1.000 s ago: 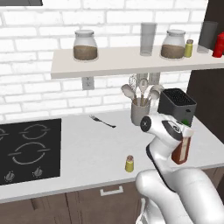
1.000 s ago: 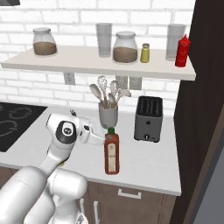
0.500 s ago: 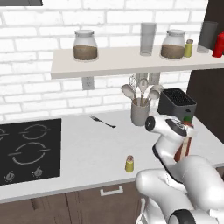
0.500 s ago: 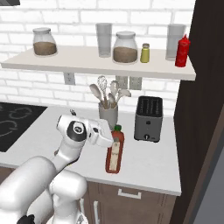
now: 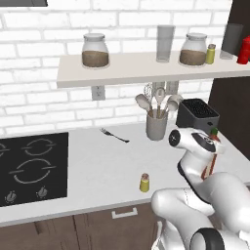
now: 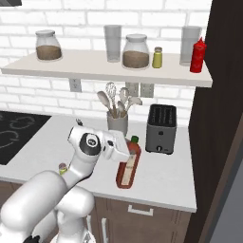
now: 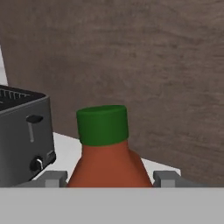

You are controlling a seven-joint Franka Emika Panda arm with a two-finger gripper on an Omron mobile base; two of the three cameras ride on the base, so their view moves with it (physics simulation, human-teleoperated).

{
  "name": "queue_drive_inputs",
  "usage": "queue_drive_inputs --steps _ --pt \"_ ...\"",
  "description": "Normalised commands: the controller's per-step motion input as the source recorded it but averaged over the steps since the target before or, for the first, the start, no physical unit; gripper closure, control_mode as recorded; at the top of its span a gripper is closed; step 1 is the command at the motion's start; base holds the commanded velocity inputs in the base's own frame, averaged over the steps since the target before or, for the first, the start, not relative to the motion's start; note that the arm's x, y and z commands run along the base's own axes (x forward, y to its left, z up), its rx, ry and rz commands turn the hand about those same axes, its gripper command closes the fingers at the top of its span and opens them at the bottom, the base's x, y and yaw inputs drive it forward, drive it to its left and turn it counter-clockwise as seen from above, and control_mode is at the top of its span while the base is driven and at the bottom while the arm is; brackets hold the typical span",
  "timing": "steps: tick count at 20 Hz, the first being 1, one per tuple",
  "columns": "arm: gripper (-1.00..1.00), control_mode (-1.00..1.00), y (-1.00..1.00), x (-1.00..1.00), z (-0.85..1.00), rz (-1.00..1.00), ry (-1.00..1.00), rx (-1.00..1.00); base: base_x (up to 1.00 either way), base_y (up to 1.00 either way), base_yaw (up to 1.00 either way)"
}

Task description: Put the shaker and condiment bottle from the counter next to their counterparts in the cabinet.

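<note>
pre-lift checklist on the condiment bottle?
1. Gripper astride condiment bottle, fingers either side of its shoulder: ok.
2. Jaws firmly shut on it: cannot tell.
3. Bottle upright: not ok, tilted in the right base view.
4. Green cap on: ok.
5. Toaster apart from the bottle: ok.
6. Shelf has a gap by the red bottle: cannot tell.

condiment bottle [image 6: 128,163]: red-brown, green cap, tilted on counter [image 5: 97,161] | shaker [image 5: 144,182]: upright, counter front
</note>
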Motion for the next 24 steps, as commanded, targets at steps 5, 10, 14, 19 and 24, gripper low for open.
queue_drive_inputs --steps 5,10,14,19,24 --pt "1.0 -1.0 0.0 -0.4 0.11 0.0 -0.16 0.0 0.0 0.0 0.0" --pt "1.0 -1.0 0.0 -0.3 0.41 0.07 -0.33 0.03 0.0 0.0 0.0" --pt "1.0 -1.0 0.0 -0.01 0.4 0.17 -0.21 0.0 0.0 0.0 0.0" --pt "1.0 -1.0 -0.05 -0.3 0.31 0.25 -0.05 -0.13 0.0 0.0 0.0" --pt "1.0 -1.0 -0.22 -0.36 0.52 0.28 0.0 -0.31 0.0 0.0 0.0"
